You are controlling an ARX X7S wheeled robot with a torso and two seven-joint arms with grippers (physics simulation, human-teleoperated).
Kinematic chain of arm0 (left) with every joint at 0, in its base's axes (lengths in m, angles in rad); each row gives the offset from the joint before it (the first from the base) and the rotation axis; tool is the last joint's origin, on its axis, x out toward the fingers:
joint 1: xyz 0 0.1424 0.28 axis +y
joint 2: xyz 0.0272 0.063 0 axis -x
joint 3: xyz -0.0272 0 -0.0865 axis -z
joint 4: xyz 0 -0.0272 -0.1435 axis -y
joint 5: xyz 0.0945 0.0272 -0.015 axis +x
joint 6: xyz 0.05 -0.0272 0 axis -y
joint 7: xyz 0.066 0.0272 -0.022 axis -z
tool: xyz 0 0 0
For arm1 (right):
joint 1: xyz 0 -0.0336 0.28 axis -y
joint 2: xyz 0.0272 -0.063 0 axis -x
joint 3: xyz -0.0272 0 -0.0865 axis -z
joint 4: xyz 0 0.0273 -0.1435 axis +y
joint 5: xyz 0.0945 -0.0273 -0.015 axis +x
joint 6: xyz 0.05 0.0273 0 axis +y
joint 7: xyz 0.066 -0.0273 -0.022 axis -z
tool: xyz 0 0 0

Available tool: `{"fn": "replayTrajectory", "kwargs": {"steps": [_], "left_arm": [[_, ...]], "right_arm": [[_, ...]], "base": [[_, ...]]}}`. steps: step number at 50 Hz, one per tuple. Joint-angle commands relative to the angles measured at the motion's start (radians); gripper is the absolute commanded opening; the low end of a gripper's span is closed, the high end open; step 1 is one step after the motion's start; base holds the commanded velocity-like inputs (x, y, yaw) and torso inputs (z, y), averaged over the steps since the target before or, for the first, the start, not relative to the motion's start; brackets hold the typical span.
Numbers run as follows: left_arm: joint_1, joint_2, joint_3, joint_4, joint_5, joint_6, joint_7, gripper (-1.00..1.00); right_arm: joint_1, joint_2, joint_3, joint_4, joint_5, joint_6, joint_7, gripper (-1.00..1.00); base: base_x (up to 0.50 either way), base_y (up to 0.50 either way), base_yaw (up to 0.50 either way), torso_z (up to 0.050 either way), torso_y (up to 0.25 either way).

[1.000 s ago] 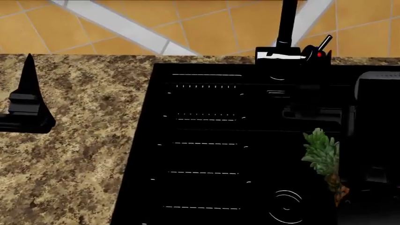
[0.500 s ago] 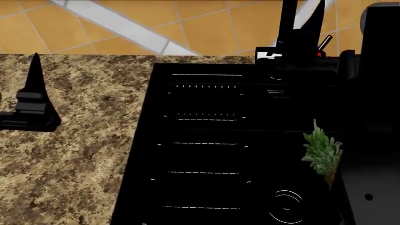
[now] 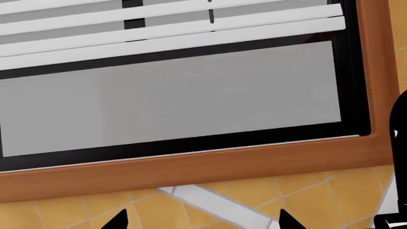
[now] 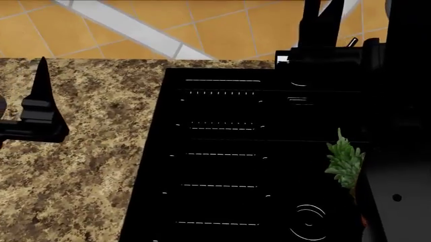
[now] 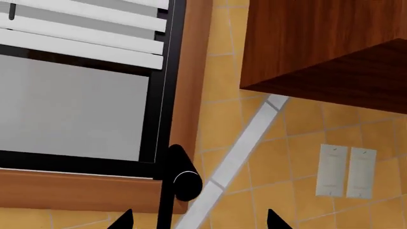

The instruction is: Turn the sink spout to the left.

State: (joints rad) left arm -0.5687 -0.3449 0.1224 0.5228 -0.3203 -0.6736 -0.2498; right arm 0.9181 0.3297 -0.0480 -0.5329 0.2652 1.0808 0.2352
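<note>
Sink spout (image 4: 310, 22) rises at the back edge of the black sink (image 4: 222, 151), bearing no readable writing. In the right wrist view it stands between the right gripper (image 5: 198, 220)'s spread fingertips. Left gripper (image 4: 40, 108) hovers over the counter (image 4: 88, 151), apparently spread

One black sink basin (image 4: 222, 151) is set into the speckled granite counter (image 4: 81, 151). Behind the basin stands one sink spout (image 4: 311, 22). One leafy green plant (image 4: 346, 161) sits at the basin's right side. Over the counter hangs one left gripper (image 4: 40, 108). On the tiled wall above the basin are one window (image 3: 171, 95), one wooden cabinet (image 5: 324, 47) and two white outlet plates (image 5: 346, 171) side by side.
</note>
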Motion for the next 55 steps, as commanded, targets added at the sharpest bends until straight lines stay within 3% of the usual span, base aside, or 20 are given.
{"fn": "replayTrajectory", "kwargs": {"steps": [1,35,55], "left_arm": [[0.003,-0.015,0.035,0.017,0.03,0.006,-0.008,1.0],[-0.005,-0.023,0.054,0.003,0.023,-0.008,-0.01,1.0],[-0.008,-0.027,0.058,0.006,0.019,-0.016,-0.019,1.0]], "right_arm": [[0.029,0.007,-0.042,0.062,-0.018,-0.043,-0.006,1.0],[0.172,-0.038,-0.109,0.483,-0.061,-0.303,-0.054,1.0],[0.206,-0.049,-0.101,0.609,-0.051,-0.317,-0.056,1.0]], "base": [[0.0,0.0,0.0,0.0,0.0],[0.0,0.0,0.0,0.0,0.0],[0.0,0.0,0.0,0.0,0.0]]}}
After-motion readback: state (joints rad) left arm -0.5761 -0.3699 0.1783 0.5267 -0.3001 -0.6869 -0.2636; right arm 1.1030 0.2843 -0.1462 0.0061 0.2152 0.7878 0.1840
